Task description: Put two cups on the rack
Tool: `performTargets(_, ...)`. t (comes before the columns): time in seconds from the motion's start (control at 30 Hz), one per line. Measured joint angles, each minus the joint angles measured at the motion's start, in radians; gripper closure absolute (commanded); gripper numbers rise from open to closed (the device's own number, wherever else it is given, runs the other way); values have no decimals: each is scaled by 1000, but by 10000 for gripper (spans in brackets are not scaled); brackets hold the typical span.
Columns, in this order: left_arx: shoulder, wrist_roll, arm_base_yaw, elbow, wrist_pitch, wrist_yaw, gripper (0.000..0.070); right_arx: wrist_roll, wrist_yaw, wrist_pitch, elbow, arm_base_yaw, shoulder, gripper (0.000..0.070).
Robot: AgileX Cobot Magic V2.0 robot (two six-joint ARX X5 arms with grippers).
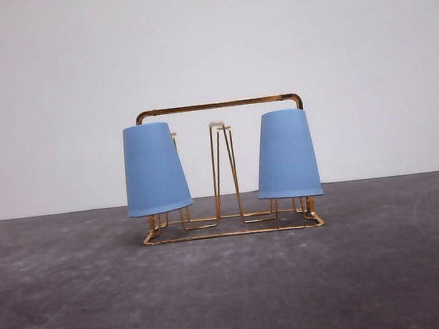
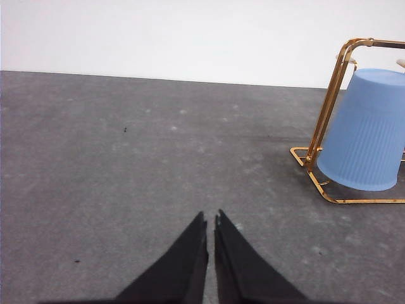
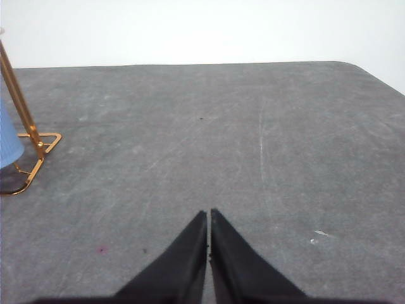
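On the grey table (image 1: pixel 77 305), two light-blue ribbed plastic cups, the left (image 1: pixel 155 169) and the right (image 1: pixel 287 154), are being held inverted over the outer prongs of the gold wire rack (image 1: pixel 220 107), presumably for draining. The left tool (image 2: pixel 211 223) and the right tool (image 3: pixel 209 217) are being kept closed and empty, well apart from the rack's ends.

A plain white wall (image 1: pixel 206 40) rises behind a dark grey, faintly scuffed tabletop (image 1: pixel 232 289) under soft, even light.
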Motion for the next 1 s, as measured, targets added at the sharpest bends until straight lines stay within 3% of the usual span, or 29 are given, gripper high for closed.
performTargets(1.0, 0, 0, 0, 0, 0, 0, 700, 0, 0, 0, 0, 0, 0, 694)
